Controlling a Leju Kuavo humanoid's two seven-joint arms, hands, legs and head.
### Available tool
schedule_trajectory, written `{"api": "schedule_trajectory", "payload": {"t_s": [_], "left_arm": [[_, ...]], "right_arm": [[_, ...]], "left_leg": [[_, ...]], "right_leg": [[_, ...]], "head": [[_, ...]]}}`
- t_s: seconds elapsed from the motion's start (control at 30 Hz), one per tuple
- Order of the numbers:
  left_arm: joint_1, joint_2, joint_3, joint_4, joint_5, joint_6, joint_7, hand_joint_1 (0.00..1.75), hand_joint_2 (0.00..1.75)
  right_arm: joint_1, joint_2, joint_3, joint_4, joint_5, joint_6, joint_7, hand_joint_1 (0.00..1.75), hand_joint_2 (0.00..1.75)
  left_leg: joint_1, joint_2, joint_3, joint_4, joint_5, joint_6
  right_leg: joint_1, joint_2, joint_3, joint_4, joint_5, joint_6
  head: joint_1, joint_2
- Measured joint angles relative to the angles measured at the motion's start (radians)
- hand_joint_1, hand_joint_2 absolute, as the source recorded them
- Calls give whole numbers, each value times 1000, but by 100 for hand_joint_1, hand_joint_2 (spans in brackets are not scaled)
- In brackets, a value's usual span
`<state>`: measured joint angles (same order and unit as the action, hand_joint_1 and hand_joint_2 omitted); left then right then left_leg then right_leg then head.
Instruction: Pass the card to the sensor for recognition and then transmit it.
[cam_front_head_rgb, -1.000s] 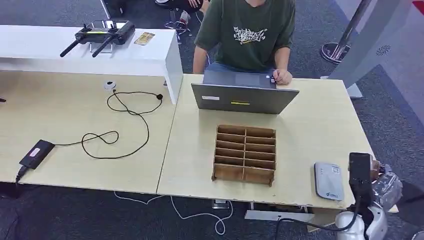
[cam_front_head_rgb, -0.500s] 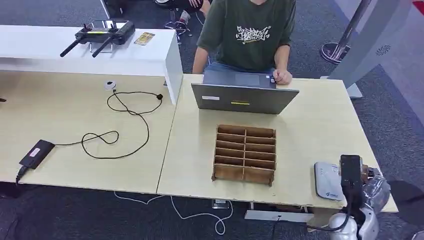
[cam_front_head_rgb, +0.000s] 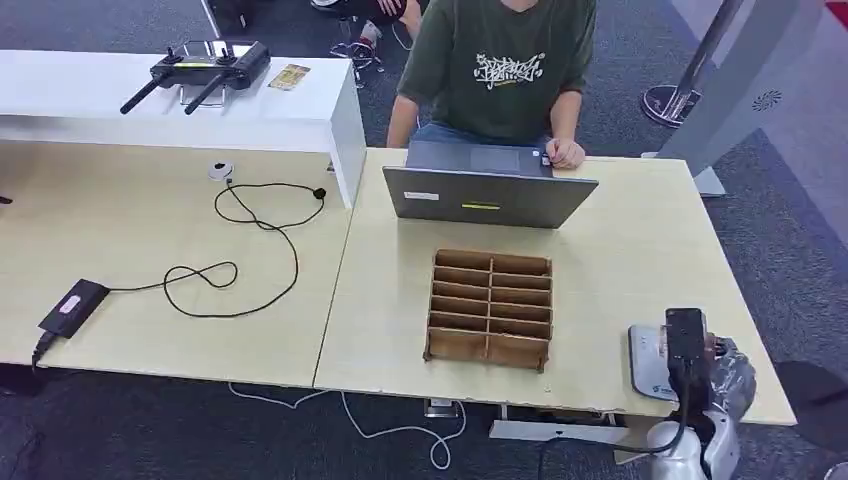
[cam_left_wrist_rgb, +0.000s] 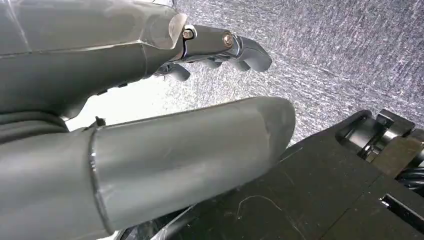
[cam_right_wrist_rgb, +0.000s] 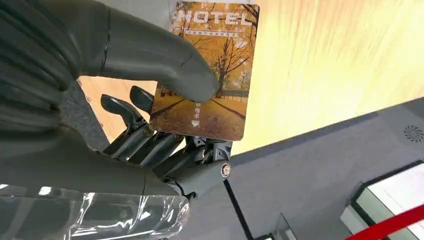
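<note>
Your right hand (cam_right_wrist_rgb: 165, 125) pinches the hotel card (cam_right_wrist_rgb: 207, 70) over the grey card reader (cam_front_head_rgb: 652, 362), beside the wooden slotted rack (cam_front_head_rgb: 490, 308); left hand (cam_left_wrist_rgb: 220, 47) hangs with fingers apart, holding nothing

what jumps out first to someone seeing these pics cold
The right hand grips an orange card printed HOTEL with autumn trees, plain in the right wrist view. In the head view it sits by the grey card reader at the table's near right corner. Mid-table stands a wooden slotted rack, with a person behind a laptop.
</note>
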<state>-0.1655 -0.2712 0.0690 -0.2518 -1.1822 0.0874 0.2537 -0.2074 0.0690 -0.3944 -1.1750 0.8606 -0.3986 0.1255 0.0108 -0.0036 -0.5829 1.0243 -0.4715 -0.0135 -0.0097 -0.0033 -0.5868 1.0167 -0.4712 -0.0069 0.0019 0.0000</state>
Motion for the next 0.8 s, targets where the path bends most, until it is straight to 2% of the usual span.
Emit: {"api": "schedule_trajectory", "payload": {"t_s": [0.23,0.63,0.8], "left_arm": [[0,-4,0,0,-4,4,13,0,0],[0,-8,-1,0,-18,4,21,0,0],[0,-9,-2,0,-24,4,21,0,0]], "right_arm": [[-5,-3,0,22,0,11,15,175,175],[-6,-16,-16,38,17,94,87,175,175],[-7,-24,-21,53,17,110,93,175,175]], "left_leg": [[0,0,0,0,0,0],[0,0,1,0,0,0],[0,0,1,0,0,0]], "right_leg": [[0,0,0,0,0,0],[0,0,0,0,0,0],[0,0,0,0,0,0]], "head": [[0,0],[0,0],[0,0]]}}
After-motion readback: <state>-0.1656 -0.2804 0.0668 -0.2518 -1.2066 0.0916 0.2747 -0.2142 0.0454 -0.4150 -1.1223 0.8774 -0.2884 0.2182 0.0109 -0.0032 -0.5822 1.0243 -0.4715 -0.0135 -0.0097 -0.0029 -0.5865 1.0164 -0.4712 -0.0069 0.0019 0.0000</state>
